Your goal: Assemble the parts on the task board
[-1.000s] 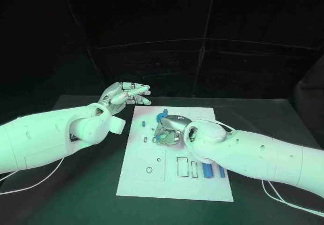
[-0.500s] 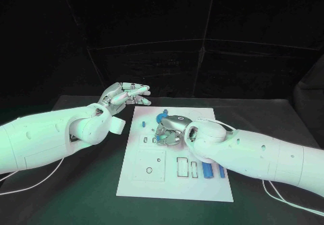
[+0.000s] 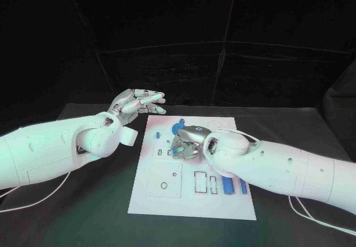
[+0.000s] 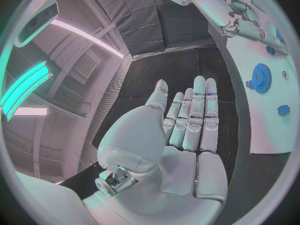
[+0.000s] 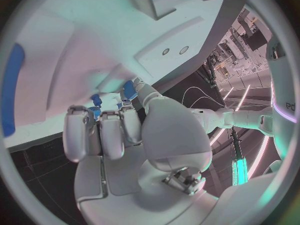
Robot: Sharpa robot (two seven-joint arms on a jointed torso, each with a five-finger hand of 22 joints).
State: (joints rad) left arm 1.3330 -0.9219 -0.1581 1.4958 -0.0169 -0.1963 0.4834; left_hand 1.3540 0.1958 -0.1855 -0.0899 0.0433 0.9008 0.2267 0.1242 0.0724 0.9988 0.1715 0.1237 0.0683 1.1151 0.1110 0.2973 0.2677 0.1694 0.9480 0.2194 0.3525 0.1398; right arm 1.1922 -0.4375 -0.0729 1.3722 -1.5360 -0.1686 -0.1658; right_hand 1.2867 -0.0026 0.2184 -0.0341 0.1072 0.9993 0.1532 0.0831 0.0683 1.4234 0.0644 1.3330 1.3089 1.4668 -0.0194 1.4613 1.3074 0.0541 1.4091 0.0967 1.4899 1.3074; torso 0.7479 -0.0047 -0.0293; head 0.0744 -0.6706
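Toward the near edge of the task board [image 3: 159, 198], two long blue parts [image 3: 234, 186] lie side by side. At mid-board the right hand [image 3: 187, 142] is held above the board, fingers curled around a small blue part [image 5: 129, 89]. Beyond the far left corner, the left hand [image 3: 136, 103] hovers, fingers straight, holding nothing.

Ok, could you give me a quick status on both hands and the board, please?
Left hand open, raised off the board's far left corner. Right hand curled over small blue parts mid-board; grip unclear. Blue gear lies free. Nothing in the way.
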